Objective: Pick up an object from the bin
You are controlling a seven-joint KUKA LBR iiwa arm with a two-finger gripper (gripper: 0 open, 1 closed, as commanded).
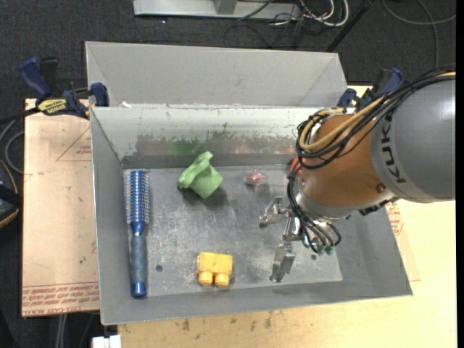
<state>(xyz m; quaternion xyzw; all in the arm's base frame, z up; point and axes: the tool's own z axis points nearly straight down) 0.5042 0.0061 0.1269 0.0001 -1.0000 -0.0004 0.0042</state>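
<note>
The two-finger metal gripper (278, 239) is hanging over the right part of the grey metal bin (181, 230). Its thin steel fingers (282, 264) are standing apart, open, with the bin's scratched, dull floor showing between them. Nearest to it, a small yellow plastic block (215, 269) with two rounded studs is lying just left of the lower finger, near the front wall and apart from it. A tiny pale pink piece (255, 178), too small to tell its shape, is sitting beyond the upper finger, near the back wall. Further left, a lumpy light green plastic piece (201, 176) with a flared end is resting on the floor. A blue plastic hairbrush (137, 230), with a bristled head and straight handle, is lying along the left wall. Behind the fingers, a smooth orange-brown cover (337, 176) and looping dark cables (326, 122) are wrapping the wrist of the rounded grey arm (428, 143).
</note>
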